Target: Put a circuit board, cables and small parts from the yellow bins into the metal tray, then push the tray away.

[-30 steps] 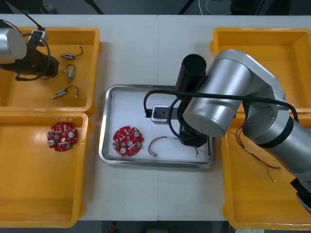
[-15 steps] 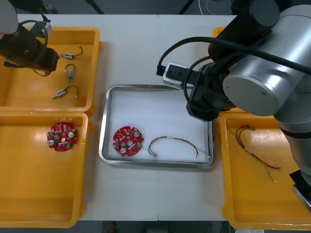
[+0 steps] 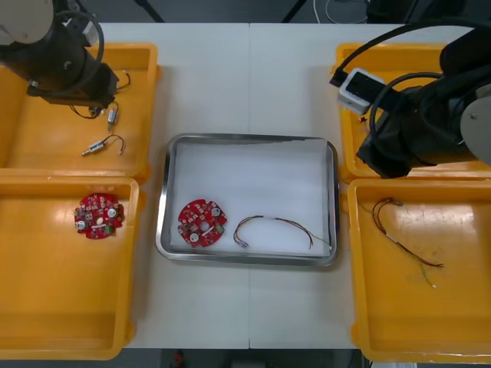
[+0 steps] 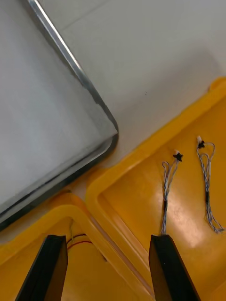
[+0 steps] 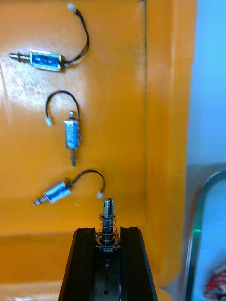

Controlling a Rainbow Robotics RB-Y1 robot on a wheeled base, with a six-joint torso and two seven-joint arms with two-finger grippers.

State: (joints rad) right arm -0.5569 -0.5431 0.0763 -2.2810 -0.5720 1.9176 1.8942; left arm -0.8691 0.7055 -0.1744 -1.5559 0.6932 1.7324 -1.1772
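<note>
light table: pale, plain surface, level; one thin seam runs near to far at mid-width. dark floor visible beyond the far edge.

We are looking at the left arm: a rounded black wrist housing under a silver shell, thin black wiring looping round it. The right arm is showing the same black bulk, a small white box with a dark face, and thick black cabling arching over it. The left gripper and right gripper are both showing flat, matte black fingers.
</note>
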